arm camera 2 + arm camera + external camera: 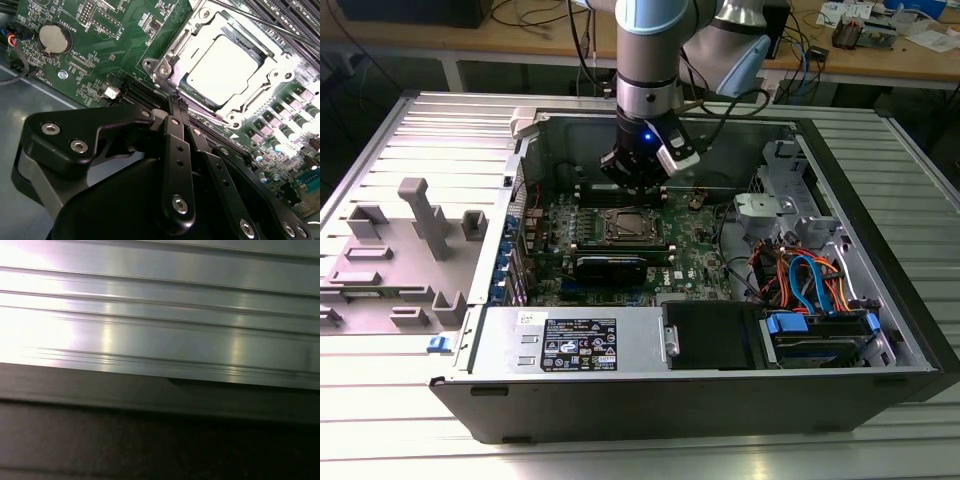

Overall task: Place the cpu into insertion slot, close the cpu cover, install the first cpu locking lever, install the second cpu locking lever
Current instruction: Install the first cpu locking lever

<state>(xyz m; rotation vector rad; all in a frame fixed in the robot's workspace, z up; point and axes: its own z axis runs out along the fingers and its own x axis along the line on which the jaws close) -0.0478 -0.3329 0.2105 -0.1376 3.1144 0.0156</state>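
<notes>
one arm hangs inside one open computer case (880, 330) on the ribbed table (410, 120), its end effector (638, 172) just above the green board (695, 250). in the second wrist view the end effector's (176, 100) fingers (175, 130) are pressed together with nothing between them. one cpu (223, 69), silver-topped, sits in the slot (633, 227), framed by one metal cover (192, 42) lying flat around it. one round coin battery (54, 38) sits on the board. one grey plastic fixture (420, 235) lies on the table at the exterior view's left.
</notes>
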